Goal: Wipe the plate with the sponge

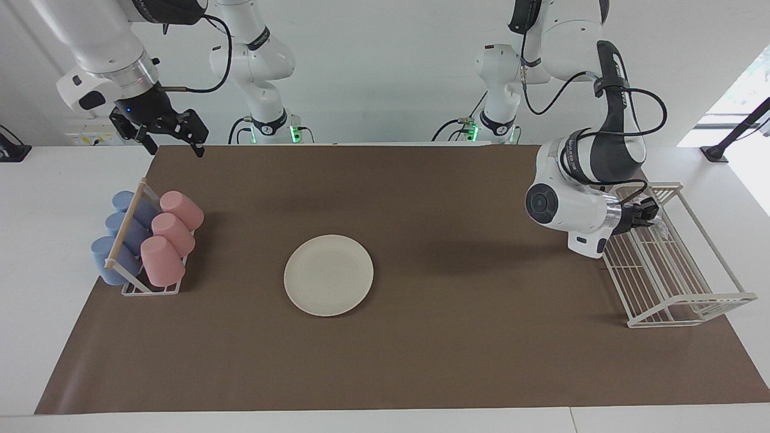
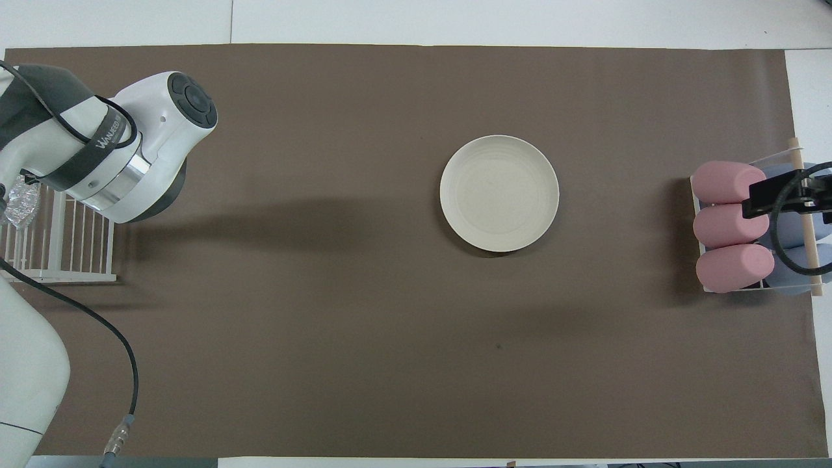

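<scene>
Left hand (image 1: 652,215) clamped on sponge (image 2: 19,203) in wire rack (image 1: 680,288). Right hand (image 1: 171,137) fingers apart, waiting above cups (image 1: 162,234). Plate (image 1: 328,275) mid-bench. You open left hand to leave sponge in rack, then draw back.

The plate (image 1: 328,275) looks like matt cream ceramic or plastic, smooth, with faint rings. The brown mat (image 1: 421,361) under it looks like matt paper. The wire rack (image 1: 668,270) is white coated metal. The sponge (image 2: 19,203) is silvery and crinkled, with shine. The pink cups (image 1: 171,228) seem matt plastic, and their holder has a wooden rod (image 1: 125,225).
</scene>
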You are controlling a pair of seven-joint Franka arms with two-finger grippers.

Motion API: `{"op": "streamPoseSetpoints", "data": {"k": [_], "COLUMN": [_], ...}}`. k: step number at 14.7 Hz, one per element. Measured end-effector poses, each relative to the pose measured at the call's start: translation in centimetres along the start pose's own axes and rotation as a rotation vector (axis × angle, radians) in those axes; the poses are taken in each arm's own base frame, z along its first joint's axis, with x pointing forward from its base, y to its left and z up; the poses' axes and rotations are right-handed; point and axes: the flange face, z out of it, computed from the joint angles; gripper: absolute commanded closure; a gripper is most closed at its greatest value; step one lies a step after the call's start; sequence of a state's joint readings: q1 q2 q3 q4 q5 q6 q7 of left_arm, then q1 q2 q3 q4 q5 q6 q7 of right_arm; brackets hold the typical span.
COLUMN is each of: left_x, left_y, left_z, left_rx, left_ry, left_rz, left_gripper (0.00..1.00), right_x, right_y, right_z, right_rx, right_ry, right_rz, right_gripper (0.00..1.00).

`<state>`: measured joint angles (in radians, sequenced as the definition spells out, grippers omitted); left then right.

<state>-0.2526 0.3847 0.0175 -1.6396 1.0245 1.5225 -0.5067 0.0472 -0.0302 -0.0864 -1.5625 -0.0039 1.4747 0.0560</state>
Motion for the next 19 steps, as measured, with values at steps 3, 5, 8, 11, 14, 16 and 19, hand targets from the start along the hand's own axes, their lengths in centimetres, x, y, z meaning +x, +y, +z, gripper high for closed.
{"op": "streamPoseSetpoints", "data": {"k": [3,5,8,11,14,16,19], "left_x": [0.1,0.1,0.2,0.2,0.5,0.5,0.8], "left_y": [0.5,0.6,0.7,0.7,0.4,0.1,-1.0], "left_z": [0.1,0.4,0.4,0.5,0.9,1.0,0.5], "left_rx": [-0.034,-0.050,-0.061,-0.079,-0.107,-0.115,-0.204], "left_ry": [0.005,0.003,0.005,0.000,-0.002,-0.001,-0.028], "left_rz": [-0.055,-0.075,-0.082,-0.091,-0.105,-0.111,-0.152], "left_gripper": [1.00,0.92,0.28,0.05,0.00,0.00,0.00], "right_x": [0.0,0.0,0.0,0.0,0.0,0.0,0.0], "right_y": [0.0,0.0,0.0,-0.2,-0.4,-0.4,-0.4], "right_z": [0.0,0.0,0.0,0.0,0.0,0.0,0.0], "right_rx": [0.000,0.000,0.000,0.000,-0.001,-0.001,-0.001], "right_ry": [0.000,0.000,0.000,0.000,0.000,0.000,0.000], "right_rz": [0.000,0.000,0.000,-0.003,-0.007,-0.007,-0.007], "right_gripper": [0.00,0.00,0.00,0.00,0.00,0.00,0.00]}}
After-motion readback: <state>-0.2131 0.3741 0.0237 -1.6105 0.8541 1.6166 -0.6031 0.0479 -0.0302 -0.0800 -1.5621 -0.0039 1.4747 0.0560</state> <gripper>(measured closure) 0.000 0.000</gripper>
